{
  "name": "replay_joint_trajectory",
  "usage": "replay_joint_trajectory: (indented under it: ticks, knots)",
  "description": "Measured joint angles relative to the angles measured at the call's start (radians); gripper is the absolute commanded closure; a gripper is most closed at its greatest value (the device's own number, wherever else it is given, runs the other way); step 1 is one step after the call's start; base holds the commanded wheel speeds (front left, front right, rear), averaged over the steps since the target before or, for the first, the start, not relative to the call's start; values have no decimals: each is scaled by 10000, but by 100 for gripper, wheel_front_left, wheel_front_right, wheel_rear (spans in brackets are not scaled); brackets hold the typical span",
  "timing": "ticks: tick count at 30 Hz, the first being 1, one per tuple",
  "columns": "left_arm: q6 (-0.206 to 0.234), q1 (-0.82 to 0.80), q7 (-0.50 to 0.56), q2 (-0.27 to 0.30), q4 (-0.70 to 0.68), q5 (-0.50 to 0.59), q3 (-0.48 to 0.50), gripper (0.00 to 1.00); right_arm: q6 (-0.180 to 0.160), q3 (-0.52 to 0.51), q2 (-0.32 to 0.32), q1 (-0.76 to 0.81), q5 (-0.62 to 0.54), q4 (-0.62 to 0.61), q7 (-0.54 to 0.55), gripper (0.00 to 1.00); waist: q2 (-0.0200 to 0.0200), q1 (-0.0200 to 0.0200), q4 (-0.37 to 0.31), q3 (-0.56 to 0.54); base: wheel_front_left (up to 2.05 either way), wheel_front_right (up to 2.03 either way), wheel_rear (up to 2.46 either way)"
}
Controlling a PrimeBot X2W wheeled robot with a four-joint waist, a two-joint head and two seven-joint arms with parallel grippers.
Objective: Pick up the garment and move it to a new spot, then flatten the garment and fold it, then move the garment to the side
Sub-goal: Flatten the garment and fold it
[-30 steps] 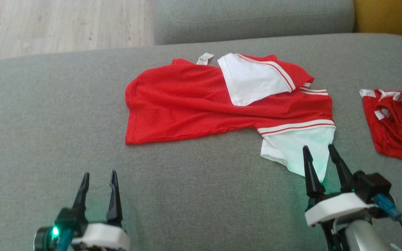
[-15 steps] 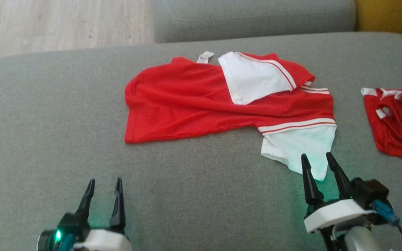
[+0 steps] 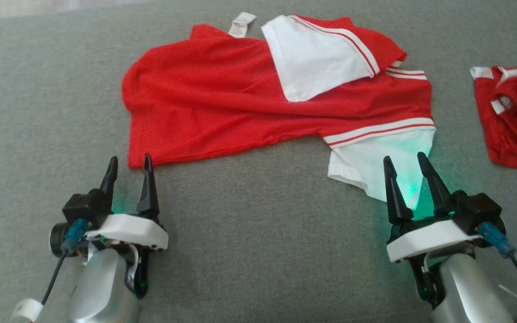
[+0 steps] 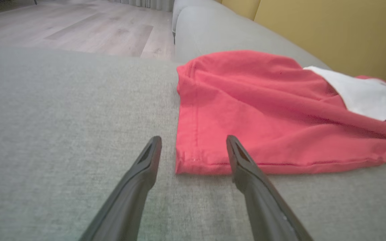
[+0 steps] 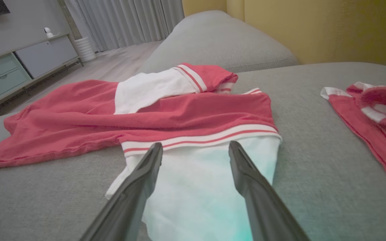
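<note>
Garment (image 3: 240, 103), red and white, lies spread on the grey sofa (image 3: 249, 251). Left tool (image 3: 130, 157): fingers apart, empty, at the hem corner. Right tool (image 3: 404, 156): fingers apart, empty, over the white sleeve (image 3: 366, 163).

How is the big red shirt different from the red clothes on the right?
The red shirt with white sleeves lies spread out; the red garment with white trim lies bunched up. The shirt shows whole; the bunched garment is cut off at the right edge. Both are red and white, on the grey sofa.
</note>
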Motion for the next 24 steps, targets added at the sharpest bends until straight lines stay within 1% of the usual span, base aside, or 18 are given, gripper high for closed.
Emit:
replay_joint_trajectory:
  ticks: [1, 3, 5, 6, 7, 8, 10, 12, 17, 22, 24]
  knots:
    - [42, -64, 0, -8, 201, 8, 54, 0, 0, 0, 0, -5, -31, 0, 0, 0, 0, 0, -71, 72, 0, 0, 0]
    - [290, -256, -21, -19, 811, 23, 236, 0, 0, -31, 0, -3, -42, 0, 0, 0, 0, -1, -269, 214, 0, 0, 0]
    - [368, -366, -77, -19, 1078, -27, 201, 0, 0, -52, 0, -3, -38, 0, 0, 0, 0, -3, -356, 253, 0, 0, 0]
    - [345, -415, -125, -19, 1235, -50, 163, 9, 0, -82, 0, -3, -38, 2, 0, 0, 0, -4, -381, 257, 0, 0, 0]
    - [336, -467, -132, -19, 1325, -148, 134, 58, 0, -136, 0, -2, -38, 8, 0, 0, 0, -4, -385, 254, 0, 0, 0]
    - [270, -506, -132, -19, 1383, -186, 29, 100, 0, -196, 0, -3, -38, 21, 0, 0, 0, -4, -381, 249, 0, 0, 0]
    - [167, -592, -132, 27, 1515, -249, -153, 100, 0, -332, 0, -1, -44, 132, 0, 0, 0, -4, -353, 231, 0, 0, 0]
    - [157, -607, -132, 52, 1536, -278, -336, 100, 0, -552, 0, 0, -88, 280, 0, 0, 0, -4, -302, 199, 0, 0, 0]
    - [88, -581, -115, 46, 1321, -426, -439, 100, 0, -800, 2, 1, -144, 706, 0, 0, 0, -3, -171, 161, 0, 0, 0]
    - [84, -338, -115, 8, 928, -424, -677, 100, 0, -901, 4, -1, -345, 1818, -10, 0, 0, -3, 24, 159, 0, 0, 0]
    - [84, -200, -115, 6, 780, -426, -715, 100, 0, -890, -4, -48, -395, 2034, -90, 0, 0, -4, 95, 172, 0, 0, 0]
